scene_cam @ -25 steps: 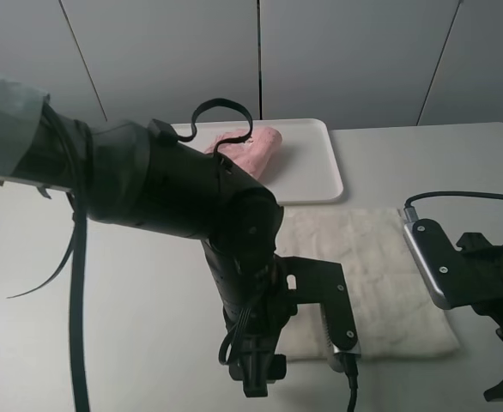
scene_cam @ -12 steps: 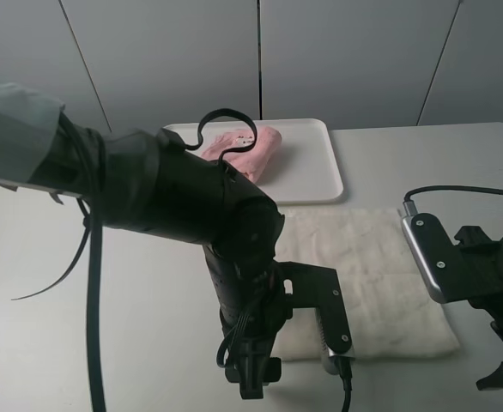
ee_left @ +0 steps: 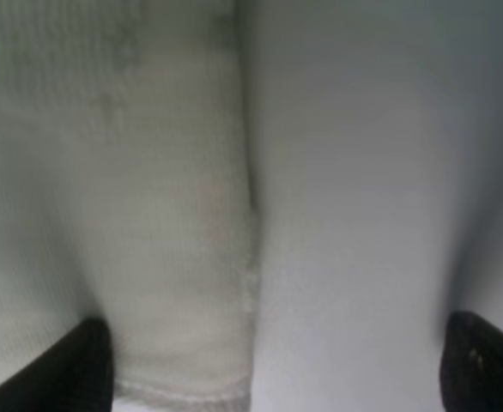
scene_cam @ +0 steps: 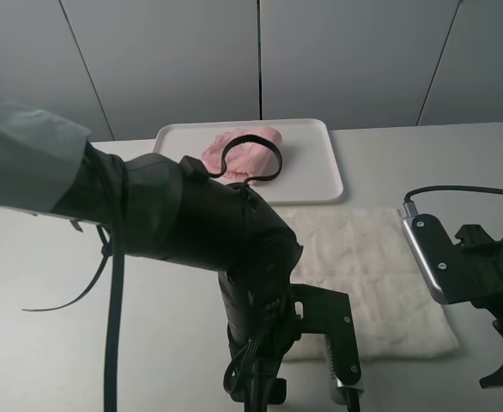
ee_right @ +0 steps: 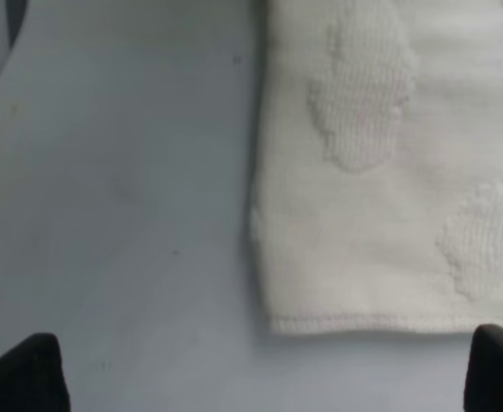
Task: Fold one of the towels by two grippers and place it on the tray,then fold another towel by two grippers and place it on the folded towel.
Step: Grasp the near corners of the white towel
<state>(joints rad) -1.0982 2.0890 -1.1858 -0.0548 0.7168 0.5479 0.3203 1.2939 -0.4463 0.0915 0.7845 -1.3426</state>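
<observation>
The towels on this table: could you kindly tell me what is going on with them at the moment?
The pink towel already sits bundled on the tray. The cream towel lies spread flat on the table in front of it, not yet folded. The left arm and right arm are each poised at a near corner of it, jaws open and holding nothing, seemingly about to grasp it for the fold.

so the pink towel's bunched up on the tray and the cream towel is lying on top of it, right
Not quite. The cream towel is not on top of the pink towel. The exterior high view shows it spread flat on the table, off the tray, on the side nearer the camera. The pink towel is indeed bunched up on the tray.
</observation>
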